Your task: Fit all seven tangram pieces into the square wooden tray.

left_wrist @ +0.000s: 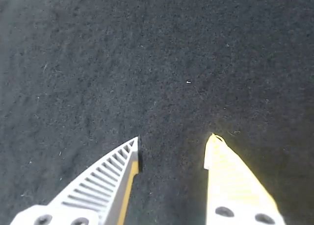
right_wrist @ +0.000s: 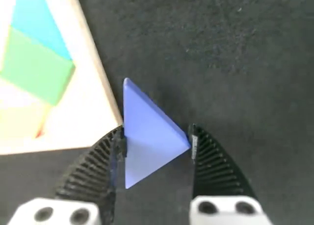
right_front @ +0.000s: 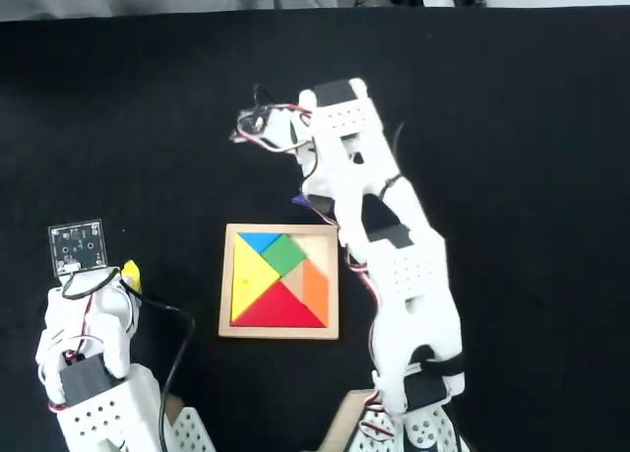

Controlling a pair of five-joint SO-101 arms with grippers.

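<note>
The square wooden tray (right_front: 228, 275) lies mid-table and holds blue (right_front: 258, 240), green (right_front: 283, 254), yellow (right_front: 246, 280), red (right_front: 279, 307) and orange (right_front: 315, 287) pieces. Its far right corner shows bare wood. A violet-blue triangle (right_wrist: 147, 132) sits just outside that corner of the tray (right_wrist: 95, 73), and my right gripper (right_wrist: 156, 141) is shut on it, with one finger on its flat edge and the other on its tip. From above, the triangle (right_front: 298, 200) peeks out under the right arm. My left gripper (left_wrist: 171, 146) stands open over bare black cloth at the near left.
A small bare circuit board (right_front: 77, 246) is mounted on the left arm (right_front: 89, 324). The right arm (right_front: 394, 265) stretches along the tray's right side, with wires (right_front: 258, 122) at its far end. Black cloth covers the whole table.
</note>
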